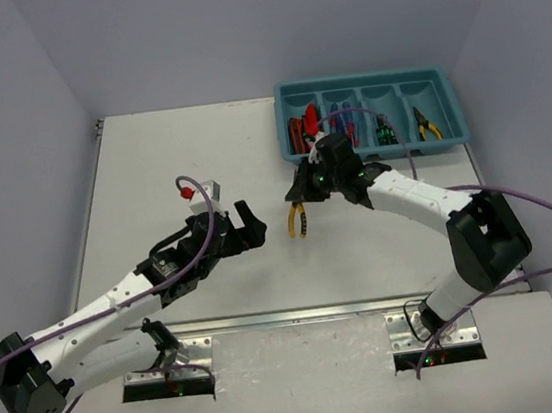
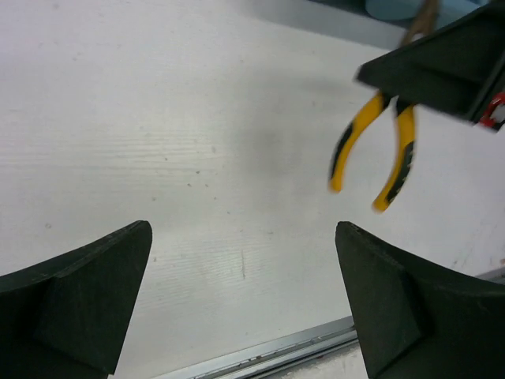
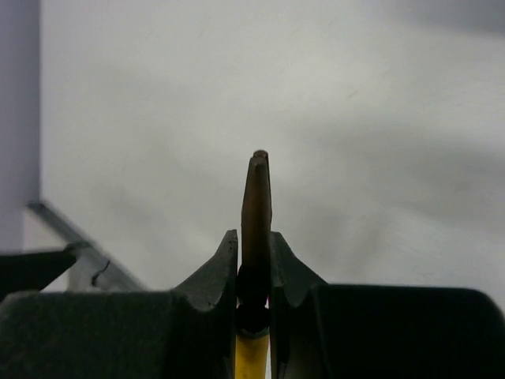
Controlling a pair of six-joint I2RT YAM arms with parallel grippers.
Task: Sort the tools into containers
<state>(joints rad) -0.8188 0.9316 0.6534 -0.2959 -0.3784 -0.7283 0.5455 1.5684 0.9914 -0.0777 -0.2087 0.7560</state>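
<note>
A: State of right gripper (image 1: 306, 189)?
B: Clamped on the nose of the yellow-handled steel pliers (image 1: 298, 221), handles hanging down. The left gripper (image 1: 250, 225) is spread wide, holding nothing.
A: Teal plastic four-compartment tray (image 1: 361, 79)?
B: Farther back, rightward; right arm nearer.

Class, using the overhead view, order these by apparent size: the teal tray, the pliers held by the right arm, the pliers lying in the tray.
1. Teal tray: largest.
2. Held pliers and pliers in the tray: look alike; the held pair is partly hidden by the jaws, so unranked.
</note>
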